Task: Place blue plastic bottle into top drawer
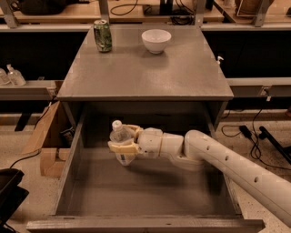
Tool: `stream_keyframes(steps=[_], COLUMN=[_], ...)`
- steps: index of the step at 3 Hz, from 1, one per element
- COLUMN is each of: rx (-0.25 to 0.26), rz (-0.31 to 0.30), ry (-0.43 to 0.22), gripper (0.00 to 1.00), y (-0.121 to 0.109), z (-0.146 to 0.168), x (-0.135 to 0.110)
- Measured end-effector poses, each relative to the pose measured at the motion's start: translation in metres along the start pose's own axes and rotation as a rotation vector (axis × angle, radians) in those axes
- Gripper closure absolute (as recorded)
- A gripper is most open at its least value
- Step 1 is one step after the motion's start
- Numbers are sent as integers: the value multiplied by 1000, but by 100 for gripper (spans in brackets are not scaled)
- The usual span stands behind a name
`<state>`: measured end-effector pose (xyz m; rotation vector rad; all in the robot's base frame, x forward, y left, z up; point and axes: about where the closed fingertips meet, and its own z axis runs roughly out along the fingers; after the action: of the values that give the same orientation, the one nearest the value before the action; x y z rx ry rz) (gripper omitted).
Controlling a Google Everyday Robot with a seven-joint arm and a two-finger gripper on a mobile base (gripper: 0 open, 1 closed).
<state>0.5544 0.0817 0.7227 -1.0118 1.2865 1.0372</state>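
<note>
Fingers (122, 147) of the gripper (121, 140), centre-left of frame, are opening around the upright blue plastic bottle (118, 134) within the open top drawer (150, 193). Placement is judged under way; full release and withdrawal are required next.

light warm, dim, from overhead | counter (145, 73) evenly lit | top drawer (150, 193) back, toward 12 o'clock, in deep shadow | gripper (119, 139) toward 9 o'clock of centre, top-lit, soft shadow beneath | blue plastic bottle (118, 132) cap catches light

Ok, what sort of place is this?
Probably a lab or workshop: cabled workbenches behind the grey cabinet, cords on the floor. The gripper is releasing the blue plastic bottle in the open top drawer.
</note>
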Motion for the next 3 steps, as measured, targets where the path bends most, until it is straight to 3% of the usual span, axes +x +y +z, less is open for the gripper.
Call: stream_keyframes(steps=[2, 3], rx=[-7, -11], rz=[-1, -1], ry=[-2, -2], gripper=[12, 0], y=[2, 3], z=[4, 5], x=[-1, -2])
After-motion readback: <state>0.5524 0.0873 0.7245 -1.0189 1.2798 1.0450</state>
